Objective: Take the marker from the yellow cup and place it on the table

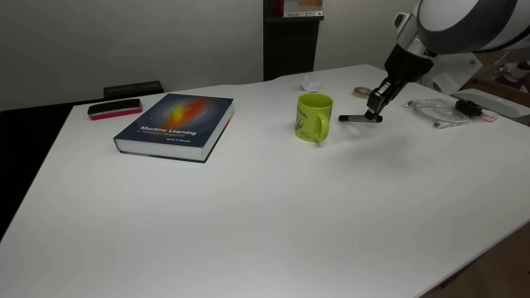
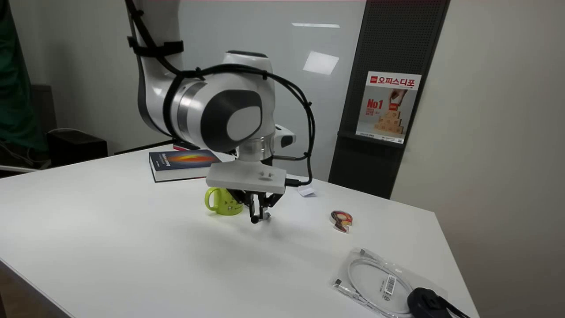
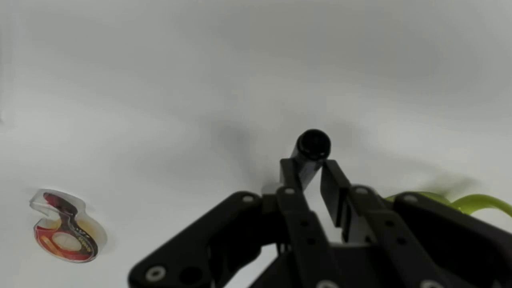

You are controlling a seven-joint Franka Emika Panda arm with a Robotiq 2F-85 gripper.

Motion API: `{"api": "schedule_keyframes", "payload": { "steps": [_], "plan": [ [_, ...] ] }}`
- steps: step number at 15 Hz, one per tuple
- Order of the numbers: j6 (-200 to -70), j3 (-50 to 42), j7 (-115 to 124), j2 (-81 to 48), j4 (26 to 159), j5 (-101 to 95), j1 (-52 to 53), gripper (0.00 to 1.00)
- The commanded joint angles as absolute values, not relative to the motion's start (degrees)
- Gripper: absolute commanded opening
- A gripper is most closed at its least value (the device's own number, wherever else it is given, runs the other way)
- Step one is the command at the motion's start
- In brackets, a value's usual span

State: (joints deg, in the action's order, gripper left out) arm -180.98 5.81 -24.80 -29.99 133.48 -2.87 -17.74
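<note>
My gripper [image 1: 374, 111] is shut on the marker [image 1: 354, 118], a short dark stick with black ends. The marker lies at a tilt across the fingertips. It seems to be a little above the white table [image 1: 248, 215], with its shadow set apart from it. In the wrist view the marker's black end [image 3: 315, 144] sticks out beyond the fingertips [image 3: 309, 165]. The gripper also shows in an exterior view [image 2: 258, 211]. The yellow-green cup [image 1: 307, 118] stands upright beside the marker, apart from it. In the wrist view only parts of the cup [image 3: 478, 201] show behind the right finger.
A thick dark blue book [image 1: 178, 124] and a black-and-red eraser [image 1: 115, 109] lie beyond the cup. A tape dispenser [image 2: 342, 221], a folded white paper [image 2: 306, 191], a bagged cable [image 2: 375, 282] and a black device [image 2: 426, 302] lie on the table.
</note>
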Motion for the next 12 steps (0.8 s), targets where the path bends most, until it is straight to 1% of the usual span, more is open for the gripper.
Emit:
{"api": "schedule_keyframes", "payload": {
  "steps": [1, 7, 8, 9, 12],
  "plan": [
    [-179.9, 4.1, -21.3, -32.3, 131.4, -5.4, -17.1, 0.05],
    [-176.0, 4.3, -21.1, -33.8, 129.4, -5.1, -17.3, 0.05],
    [-175.0, 4.3, -21.0, -33.8, 129.0, -4.9, -17.3, 0.33],
    [-174.4, 4.3, -21.1, -33.8, 128.8, -4.9, -17.3, 0.46],
    [-173.0, 4.2, -21.1, -33.7, 128.0, -4.6, -17.0, 0.65]
  ]
}}
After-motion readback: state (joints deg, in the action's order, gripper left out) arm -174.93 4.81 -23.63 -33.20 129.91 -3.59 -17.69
